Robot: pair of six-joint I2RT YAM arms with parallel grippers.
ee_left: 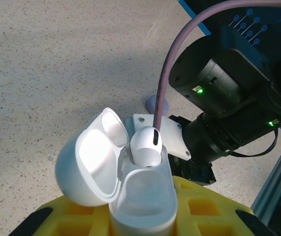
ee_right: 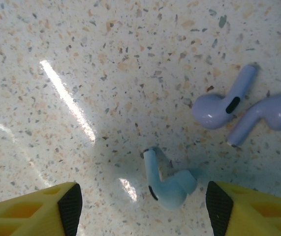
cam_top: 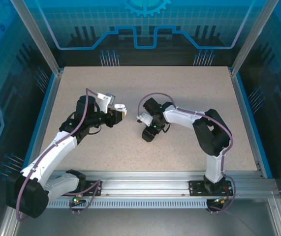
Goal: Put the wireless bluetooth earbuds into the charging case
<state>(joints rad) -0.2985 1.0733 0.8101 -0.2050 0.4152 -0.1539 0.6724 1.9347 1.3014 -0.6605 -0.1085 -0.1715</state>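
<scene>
Under our right gripper (ee_right: pixel 144 209), fingers spread wide, one loose earbud (ee_right: pixel 170 187) lies on the table (ee_right: pixel 81 49), two lavender earbuds (ee_right: pixel 219 105) (ee_right: pixel 270 113) nearby. Our left gripper (cam_top: pixel 119 113) clamps the open charging case (ee_left: pixel 142 201), one seated bud (ee_left: pixel 145 145) inside. If we close off-centre, we risk flicking the loose earbud away.

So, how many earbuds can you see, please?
4. One earbud sits in the open case; three lie on the table under the right gripper: two lavender together, one pale nearer. Others may be hidden.
</scene>
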